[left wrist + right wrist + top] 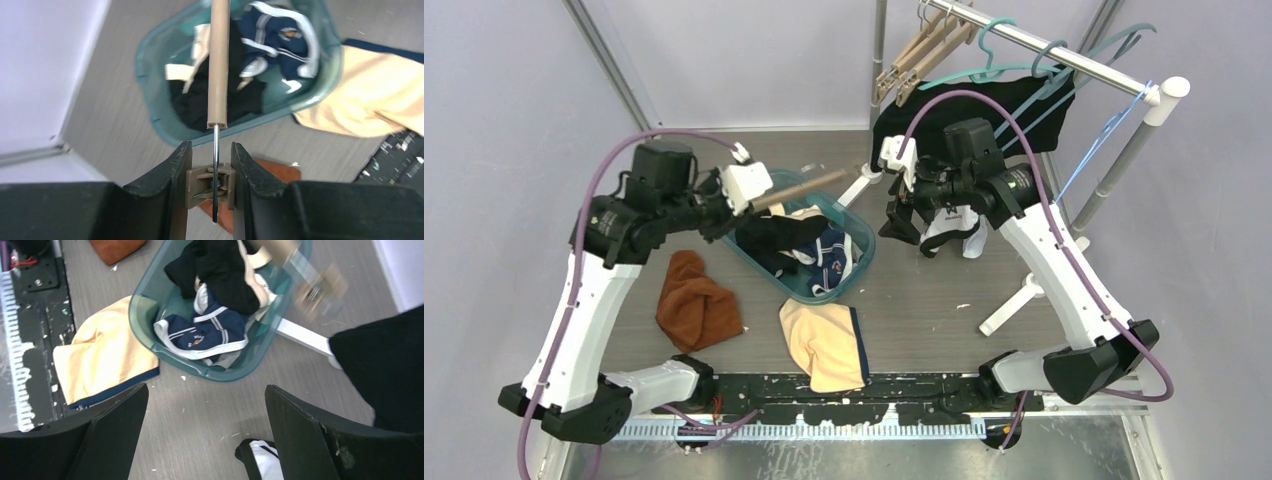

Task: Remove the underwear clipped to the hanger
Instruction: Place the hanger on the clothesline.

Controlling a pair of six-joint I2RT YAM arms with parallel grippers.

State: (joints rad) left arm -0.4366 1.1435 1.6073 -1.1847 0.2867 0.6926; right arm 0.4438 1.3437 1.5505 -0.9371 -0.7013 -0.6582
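Grey wood-grain desk [924, 300] is seen beneath both arms, with pale walls behind and a metal clothes rail [1064, 55] at the far right. A tan, straight-barred clip hanger [218, 65] is held level over a teal translucent plastic tub [864, 262] of mixed garments. Its tan end clip [210, 182] is pinched narrowly between the left arm's fingers [175, 175]. The right arm's fingers [110, 430] are spread wide and hold nothing. No cloth can be seen hanging from the bar, and the far clip is too blurred to be read. A small white-and-black pair of underwear [949, 232] lies crumpled on the desk directly under the right fingers, between the tub and the rail's white foot. It is judged to be the piece concerned, though this cannot be confirmed. Such a garment is expected to be very light, limp and non-fragile, and to bunch and drape when lifted. A hold is best taken on the thicker waistband or on a gathered fold, since a single thin layer may slip out.
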